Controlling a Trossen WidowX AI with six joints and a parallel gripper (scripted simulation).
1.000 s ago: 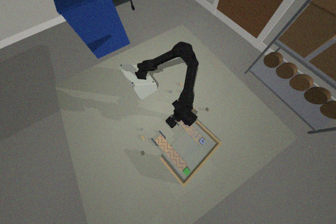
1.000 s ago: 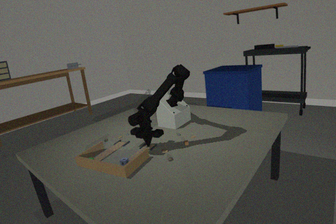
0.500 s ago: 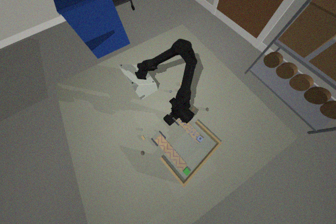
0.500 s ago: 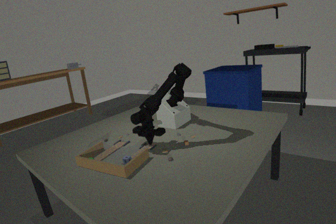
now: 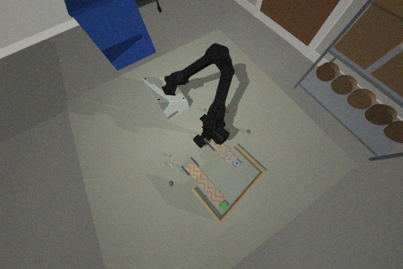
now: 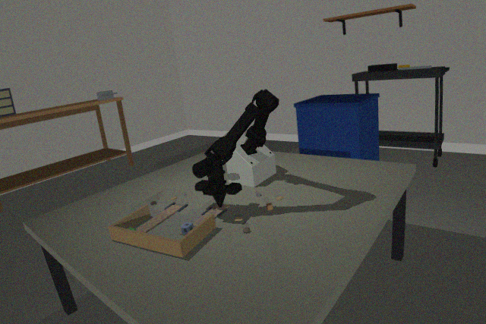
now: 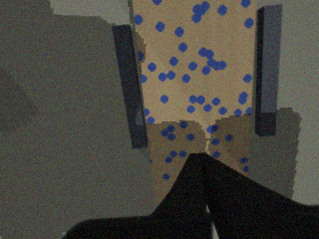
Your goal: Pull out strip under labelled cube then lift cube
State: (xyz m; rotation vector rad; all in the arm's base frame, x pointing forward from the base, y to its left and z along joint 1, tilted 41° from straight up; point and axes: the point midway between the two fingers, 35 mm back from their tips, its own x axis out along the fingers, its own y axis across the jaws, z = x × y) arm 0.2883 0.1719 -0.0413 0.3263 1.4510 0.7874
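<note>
The labelled cube [image 5: 236,163] [image 6: 187,228] is blue-grey with a pale patch and a dark centre on top. It sits at the far end of the blue-dotted strip [image 5: 224,152] [image 7: 199,90] inside the tray. My gripper [image 6: 220,206] [image 7: 196,160] is shut, its tips pointing down and holding the outer part of the dotted strip. A green cube [image 5: 223,205] [image 6: 132,228] sits at the far end of the zigzag strip [image 5: 204,182] [image 6: 160,218], which lies roughly parallel to the dotted one.
The wooden tray wall [image 5: 242,193] [image 6: 149,243] surrounds the cubes on three sides. A dark left rail [image 7: 131,90] and right rail [image 7: 269,65] flank the dotted strip. Small stones, one round [image 5: 170,183] and one brown [image 5: 248,131] [image 6: 246,230], lie on the table outside the tray.
</note>
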